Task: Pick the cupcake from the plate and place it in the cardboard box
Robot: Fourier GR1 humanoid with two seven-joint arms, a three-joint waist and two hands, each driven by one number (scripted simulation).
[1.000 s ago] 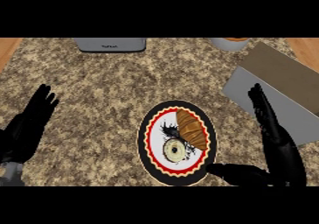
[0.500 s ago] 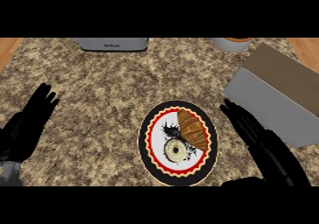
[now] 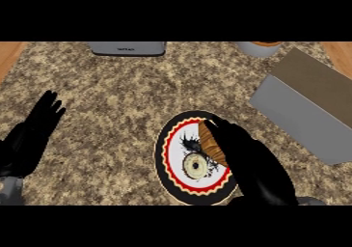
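Note:
A round plate with a black rim, a red ring and a white centre lies on the speckled counter near the front. On its right side sits the brown cupcake, partly hidden. My right hand reaches over the plate's right half with straight fingers, its fingertips just above the cupcake's top edge; it holds nothing. The cardboard box lies flat and open at the right, grey inside with a brown flap. My left hand rests open at the left edge, fingers up.
A grey appliance stands at the counter's back edge. A grey bowl with something orange sits at the back right. Wooden surface shows at both far corners.
My right hand has swung left from beside the box to over the plate's right side, now covering part of the cupcake. The left hand has barely moved.

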